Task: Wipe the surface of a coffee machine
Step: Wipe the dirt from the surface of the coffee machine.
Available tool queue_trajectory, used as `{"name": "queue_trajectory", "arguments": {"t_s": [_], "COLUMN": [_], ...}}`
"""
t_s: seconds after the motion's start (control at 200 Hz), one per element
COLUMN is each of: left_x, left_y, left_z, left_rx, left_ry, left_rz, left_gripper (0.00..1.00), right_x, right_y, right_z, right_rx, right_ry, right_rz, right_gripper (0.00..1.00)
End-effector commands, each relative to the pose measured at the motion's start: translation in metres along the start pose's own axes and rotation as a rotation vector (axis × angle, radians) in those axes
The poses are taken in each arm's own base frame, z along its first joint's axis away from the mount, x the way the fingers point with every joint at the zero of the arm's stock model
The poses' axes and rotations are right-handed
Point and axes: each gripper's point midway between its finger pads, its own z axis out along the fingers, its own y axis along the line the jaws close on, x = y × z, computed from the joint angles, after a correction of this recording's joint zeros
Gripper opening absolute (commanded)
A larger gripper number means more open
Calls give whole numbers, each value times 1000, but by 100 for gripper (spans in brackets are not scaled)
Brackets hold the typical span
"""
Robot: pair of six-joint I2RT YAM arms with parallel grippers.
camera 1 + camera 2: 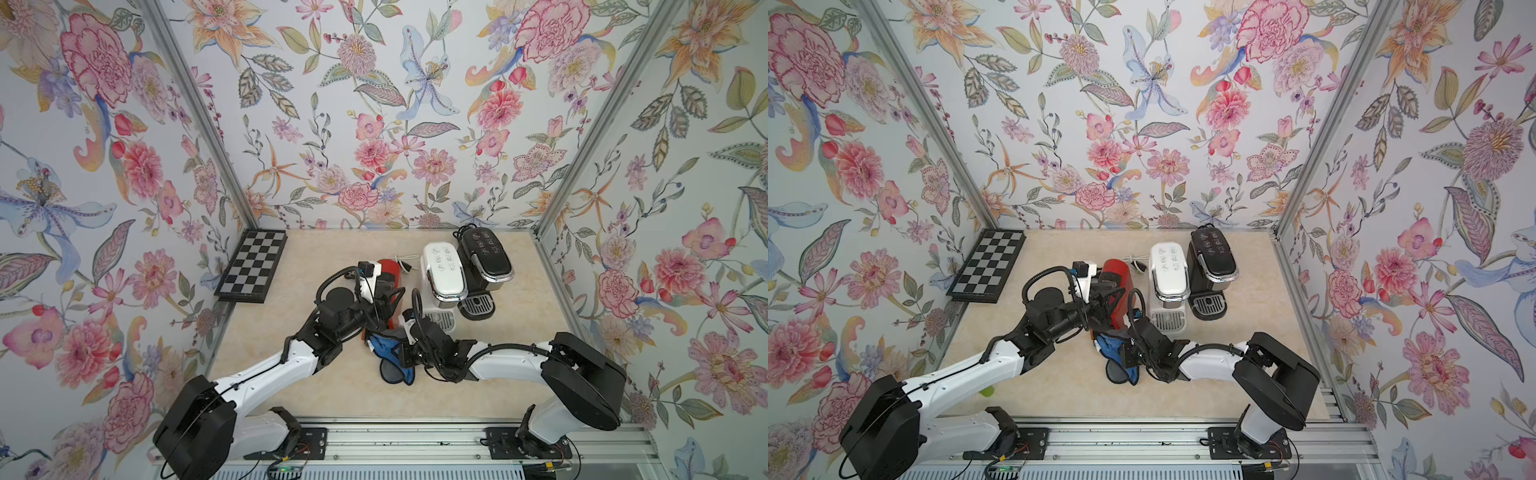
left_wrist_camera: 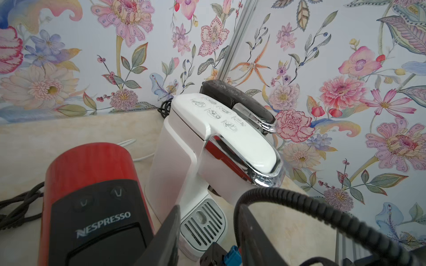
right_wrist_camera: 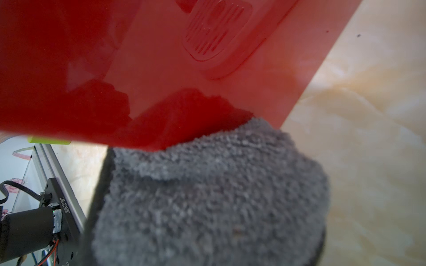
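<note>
Right jaws tight on grey cloth (image 3: 207, 195) against red NESPRESSO machine (image 2: 92, 165); left jaws parted, empty.

red coffee machine (image 2: 92, 161): glossy red, black top panel, white lettering
white coffee machine (image 1: 442, 270), next to the red one: white, chrome trim, grey grille
black coffee machine (image 1: 486, 255), two along from the red one: black, chrome trim
cloth (image 3: 207, 195), against the red one: grey pile, seemingly blue-backed
chessboard (image 1: 253, 264): black-and-silver checks
table (image 1: 332, 257): cream marbling
walls (image 1: 374, 124): pastel florals
</note>
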Motion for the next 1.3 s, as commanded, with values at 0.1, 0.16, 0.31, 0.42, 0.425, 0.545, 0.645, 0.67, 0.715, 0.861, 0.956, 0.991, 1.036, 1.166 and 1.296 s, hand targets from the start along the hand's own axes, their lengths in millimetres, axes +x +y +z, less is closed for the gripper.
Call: {"name": "queue_trajectory", "arguments": {"t_s": [0.1, 0.16, 0.31, 0.42, 0.425, 0.545, 0.645, 0.67, 0.715, 0.861, 0.956, 0.991, 1.036, 1.166, 1.296], "left_x": [21, 20, -12, -42, -43, -63, -61, -59, -52, -23, -14, -11, -7, 4, 11], "left_y": [5, 6, 2, 4, 4, 16, 30, 34, 42, 77, 90, 95, 100, 109, 117], "left_z": [-11, -13, -6, 11, 12, 33, 60, 66, 76, 95, 99, 98, 97, 92, 84], "left_rx": [-11, -19, -48, -74, -75, -85, -122, -135, -158, -270, -313, -329, -345, -352, -352], "left_ry": [-14, -17, -27, -24, -24, -28, 30, 50, 79, 182, 221, 232, 244, 266, 259], "left_rz": [-51, -44, 42, 107, 110, 119, 141, 148, 148, 158, 162, 167, 174, 157, 138], "left_gripper": [43, 43, 47, 48, 48, 49, 48, 48, 48, 48, 48, 48, 48, 48, 47], "right_x": [-16, -17, -26, -32, -32, -38, -42, -43, -46, -56, -61, -62, -59, -45, -28], "right_y": [6, 5, 5, -3, -3, -13, -20, -22, -24, -25, 1, 16, 34, 72, 94], "right_z": [4, 4, 3, 1, 1, -5, -10, -12, -15, -20, -14, -10, -5, 7, 12], "right_rx": [-2, 1, -9, -5, -4, 26, 55, 57, 62, 28, -85, -136, -190, -317, -377], "right_ry": [-53, -58, -97, -131, -131, -148, -172, -180, -200, -277, -282, -278, -268, -242, -227], "right_rz": [6, 7, 36, 68, 69, 75, 88, 95, 106, 180, 206, 209, 206, 263, 321], "right_gripper": [9, 9, 9, 10, 10, 9, 9, 9, 9, 8, 8, 8, 8, 7, 6]}}
